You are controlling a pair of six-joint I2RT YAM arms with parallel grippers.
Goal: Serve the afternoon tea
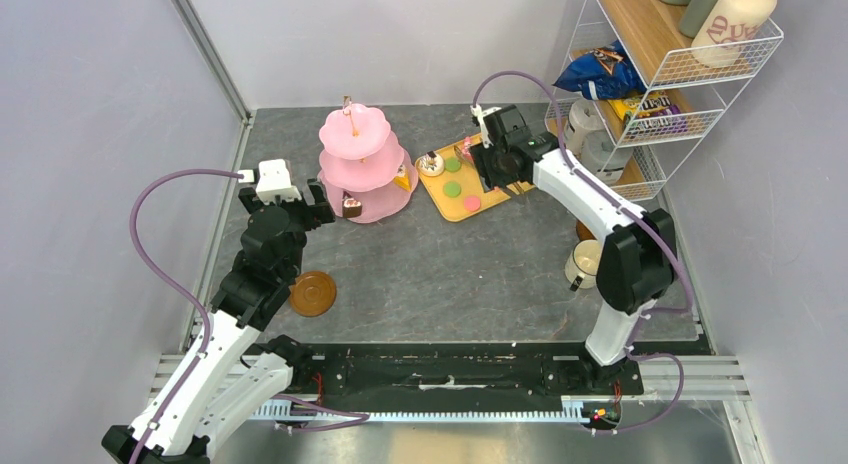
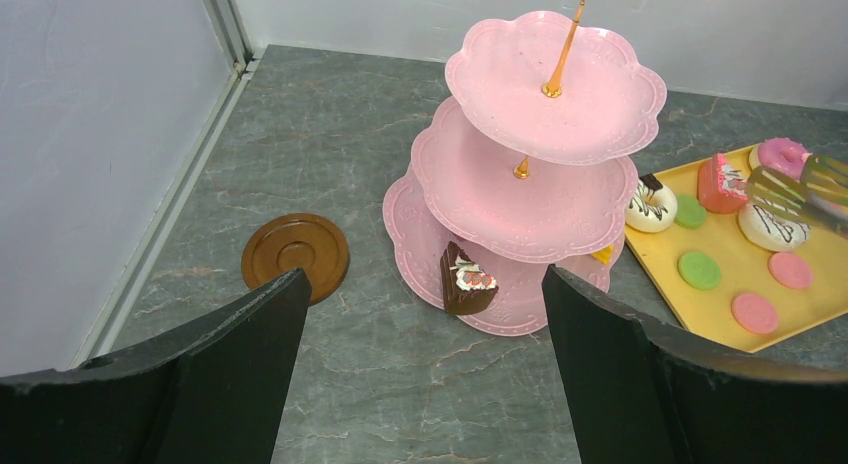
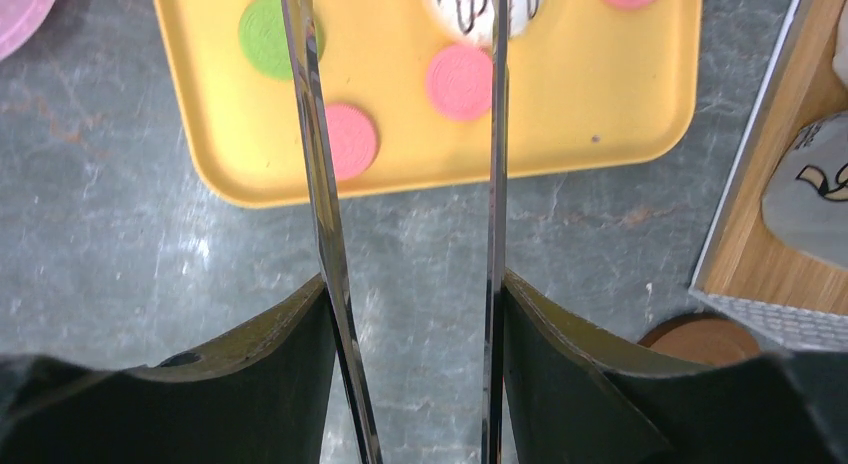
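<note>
L gripper (image 2: pixel 422 277) jaws wide apart, empty, aimed at stand (image 2: pixel 520 199) near rear wall. R gripper (image 3: pixel 412 284) angled down over tray (image 3: pixel 560 124), clamped on tongs (image 3: pixel 310 134) straddling donut (image 3: pixel 478 9); tong tips, most of donut cut off in wrist view.

The cream bottle (image 1: pixel 735 22) on the top shelf (image 1: pixel 630 14) has big red letters. The first ones look like "Sug", but the rest is too blurry to read. The blue bag (image 1: pixel 598 74) and the yellow packet (image 1: pixel 650 109) below have print too small to read. A grey mug (image 3: pixel 812 184) has a black mark. I cannot tell if it is a letter.
</note>
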